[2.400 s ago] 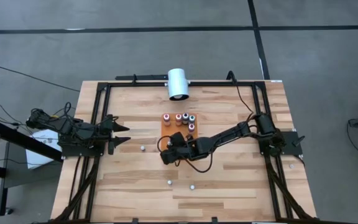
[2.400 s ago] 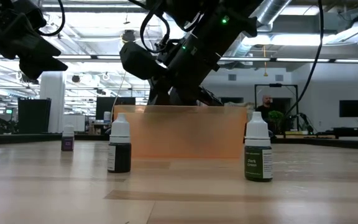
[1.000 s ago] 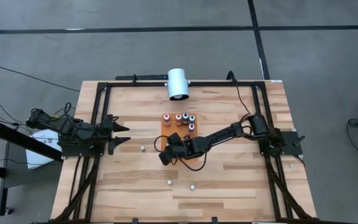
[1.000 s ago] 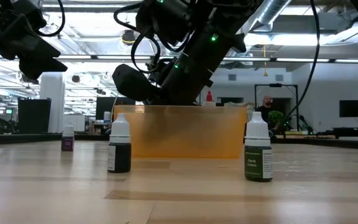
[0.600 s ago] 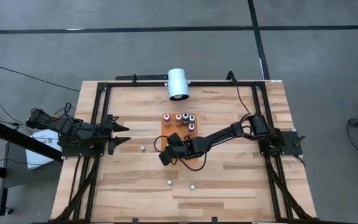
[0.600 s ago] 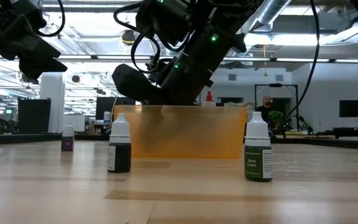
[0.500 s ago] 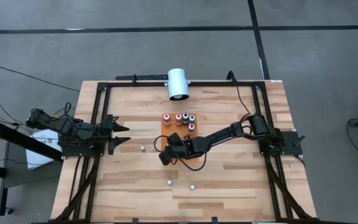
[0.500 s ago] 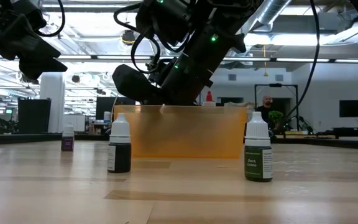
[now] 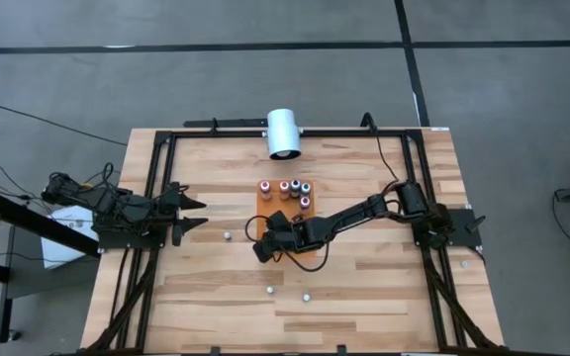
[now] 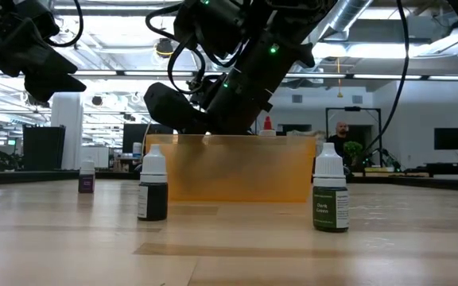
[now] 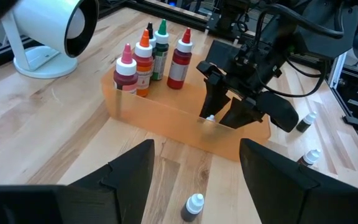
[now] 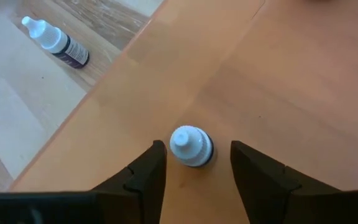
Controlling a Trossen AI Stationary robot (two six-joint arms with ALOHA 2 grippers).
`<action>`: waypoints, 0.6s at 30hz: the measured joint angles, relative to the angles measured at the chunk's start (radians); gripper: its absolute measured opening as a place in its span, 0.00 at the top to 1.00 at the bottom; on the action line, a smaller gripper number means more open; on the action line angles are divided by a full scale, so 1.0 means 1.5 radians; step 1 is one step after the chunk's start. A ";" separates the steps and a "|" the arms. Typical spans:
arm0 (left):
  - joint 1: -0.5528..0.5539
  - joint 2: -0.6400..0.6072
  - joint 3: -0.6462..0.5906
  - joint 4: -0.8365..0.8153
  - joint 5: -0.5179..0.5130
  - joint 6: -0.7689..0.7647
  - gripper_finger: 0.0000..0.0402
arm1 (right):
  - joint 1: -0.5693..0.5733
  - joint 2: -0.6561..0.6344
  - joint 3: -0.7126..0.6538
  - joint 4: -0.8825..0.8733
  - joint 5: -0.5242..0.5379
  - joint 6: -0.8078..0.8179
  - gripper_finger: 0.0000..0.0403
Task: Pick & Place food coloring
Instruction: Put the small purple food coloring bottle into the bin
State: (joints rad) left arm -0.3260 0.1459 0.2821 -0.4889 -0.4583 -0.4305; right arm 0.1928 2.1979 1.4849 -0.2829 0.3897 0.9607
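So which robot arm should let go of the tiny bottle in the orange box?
The right one. Its hand is already inside the orange tray, with the little white-capped bottle standing between its open fingers. The left hand waits open at the table's left edge, far from the tray.

A light wooden table (image 9: 364, 287) with a black frame along its edges. At its centre lies an orange tray (image 9: 271, 208). At twelve o'clock from the tray, by the far edge, a white cylinder (image 9: 284, 133) stands on its base. One small bottle (image 9: 228, 236) stands at eight o'clock from the tray. Two more (image 9: 269, 291) (image 9: 306, 296) stand at six o'clock, nearer the front edge.
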 joint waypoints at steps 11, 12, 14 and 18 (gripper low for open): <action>0.000 0.000 0.000 0.001 0.003 0.000 0.43 | -0.005 -0.031 0.001 -0.006 0.001 -0.017 0.58; 0.000 0.000 0.000 0.001 0.003 0.000 0.43 | -0.007 -0.037 0.001 -0.013 0.001 -0.018 0.58; 0.000 0.000 0.000 0.001 0.003 -0.001 0.43 | -0.010 -0.049 -0.001 -0.024 0.002 -0.029 0.58; 0.000 0.000 0.000 0.001 0.003 -0.002 0.43 | -0.017 -0.077 0.000 -0.016 0.007 -0.055 0.59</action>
State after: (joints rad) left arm -0.3258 0.1463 0.2821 -0.4879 -0.4538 -0.4340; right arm 0.1666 2.0819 1.4845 -0.3075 0.4010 0.8779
